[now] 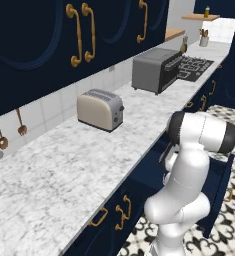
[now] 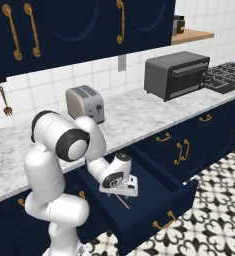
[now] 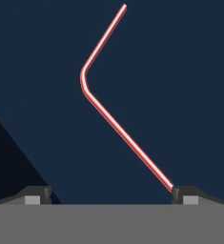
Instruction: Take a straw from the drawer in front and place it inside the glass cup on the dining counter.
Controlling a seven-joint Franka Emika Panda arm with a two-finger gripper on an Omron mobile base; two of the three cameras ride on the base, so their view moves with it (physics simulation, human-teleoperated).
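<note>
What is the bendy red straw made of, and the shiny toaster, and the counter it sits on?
The straw looks like thin glossy plastic: a pale highlight runs along it and it bends smoothly. The toaster seems to be brushed metal, cream-grey with a soft sheen. The worktop looks like polished marble, white with grey veins.

Toaster [image 1: 100,109] and grey oven [image 1: 155,69] on marble worktop [image 1: 49,175]; stove [image 1: 195,67] beyond, utensils [image 1: 1,137] hanging.
</note>
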